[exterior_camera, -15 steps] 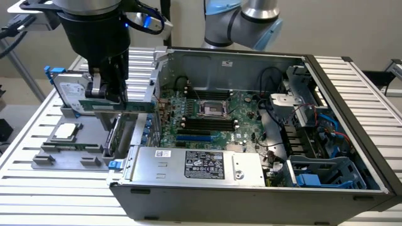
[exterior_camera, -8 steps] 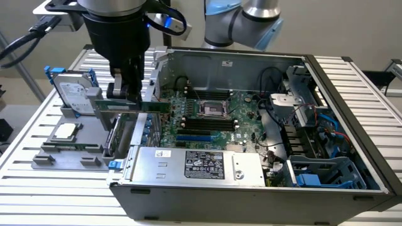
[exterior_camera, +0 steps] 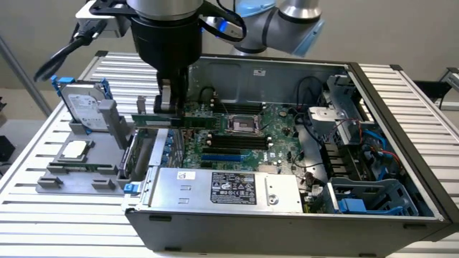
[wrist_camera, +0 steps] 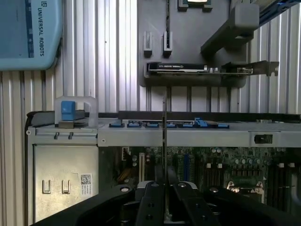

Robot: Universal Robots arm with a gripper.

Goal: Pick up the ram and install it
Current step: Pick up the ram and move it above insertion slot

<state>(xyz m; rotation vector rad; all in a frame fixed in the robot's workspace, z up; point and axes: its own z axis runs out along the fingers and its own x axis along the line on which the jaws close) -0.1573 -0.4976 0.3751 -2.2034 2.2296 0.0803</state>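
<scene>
Gripper (wrist_camera: 163,190) pinching ram (wrist_camera: 163,136) edge-on, lower centre | risk: thin grip may slip, stick skews, misses slots (exterior_camera: 233,144), jams

Slatted metal table (exterior_camera: 420,110), beige wall (exterior_camera: 405,29)

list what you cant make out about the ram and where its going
- ram, exterior view: its middle is hidden behind the claw gripping it.
- ram, wrist view: seen edge-on, so its chip faces are hidden.
- memory slots, exterior view: latches too small to tell open or shut.
</scene>
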